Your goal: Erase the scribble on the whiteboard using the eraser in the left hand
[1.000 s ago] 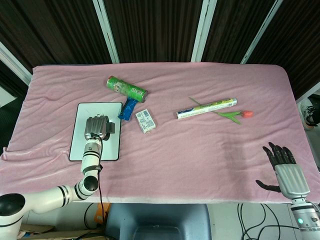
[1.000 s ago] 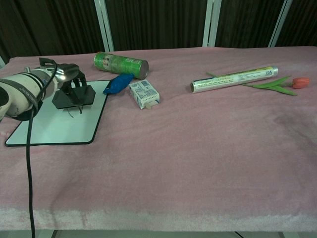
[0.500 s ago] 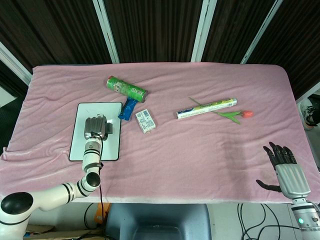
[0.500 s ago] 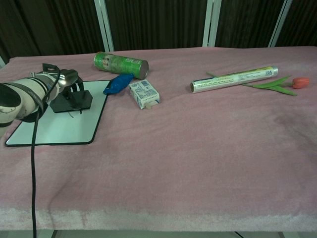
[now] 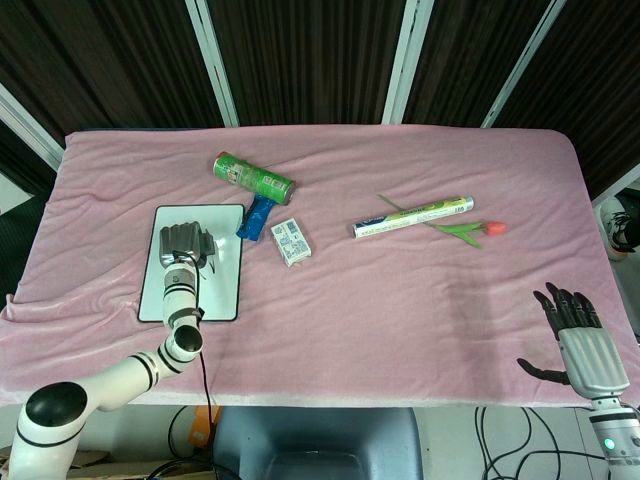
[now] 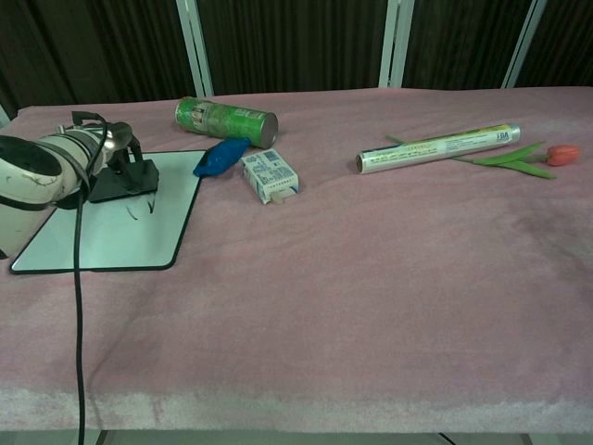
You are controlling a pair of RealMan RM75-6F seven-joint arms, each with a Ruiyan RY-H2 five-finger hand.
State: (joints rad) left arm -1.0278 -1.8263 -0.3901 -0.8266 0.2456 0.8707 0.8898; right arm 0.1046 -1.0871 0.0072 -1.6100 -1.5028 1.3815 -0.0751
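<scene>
The whiteboard [image 5: 219, 295] [image 6: 111, 241] lies flat at the table's left, white with a dark rim. My left hand [image 5: 181, 243] [image 6: 109, 148] grips the black eraser [image 6: 125, 179] [image 5: 208, 256] and presses it on the board's far half. A few short dark scribble strokes [image 6: 144, 209] show on the board just in front of the eraser. My right hand [image 5: 575, 325] hovers open, fingers spread, off the table's near right corner; the chest view does not show it.
A green can [image 5: 253, 178] [image 6: 226, 120], a blue object [image 5: 255, 216] [image 6: 220, 156] and a small white box [image 5: 291, 241] [image 6: 270, 175] lie just right of the board. A foil roll [image 5: 412, 216] [image 6: 437, 148] and a tulip [image 5: 475, 230] [image 6: 536, 155] lie further right. A black cable [image 6: 77, 324] hangs from my left arm.
My left hand has slid the eraser toward the board's far left, uncovering the scribble strokes in front of it. The right hand barely moved.
</scene>
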